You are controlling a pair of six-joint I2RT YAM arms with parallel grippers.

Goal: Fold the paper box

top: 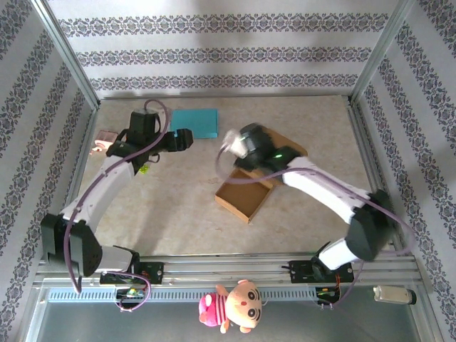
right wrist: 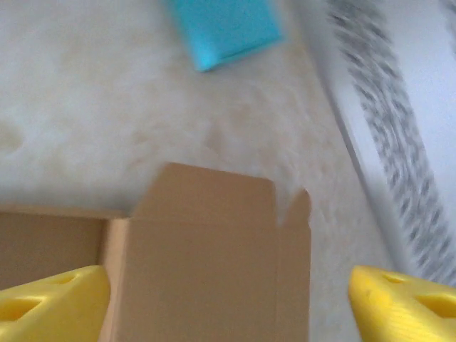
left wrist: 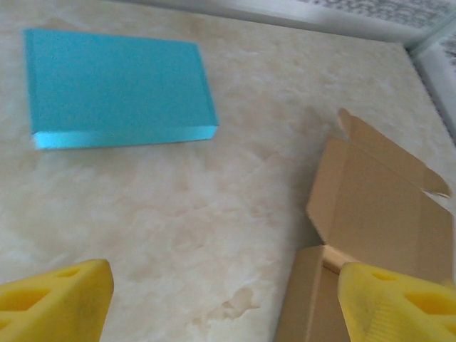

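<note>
The brown paper box [top: 244,198] lies open in the middle of the table, its lid flap [right wrist: 206,249] spread flat toward the back right. My right gripper [top: 231,142] hovers over that lid, jaws wide open, yellow fingers [right wrist: 50,303] on either side and nothing gripped; in its wrist view the gripper [right wrist: 228,306] is centred on the flap. My left gripper [top: 184,137] is open over bare table left of the box. In its wrist view the gripper [left wrist: 224,313] has the box [left wrist: 377,214] beside its right finger [left wrist: 399,306].
A flat teal box [top: 194,122] lies at the back of the table, seen too in the wrist views [left wrist: 117,89] [right wrist: 224,28]. A small pink object [top: 107,139] sits by the left wall. Metal frame posts and patterned walls enclose the table.
</note>
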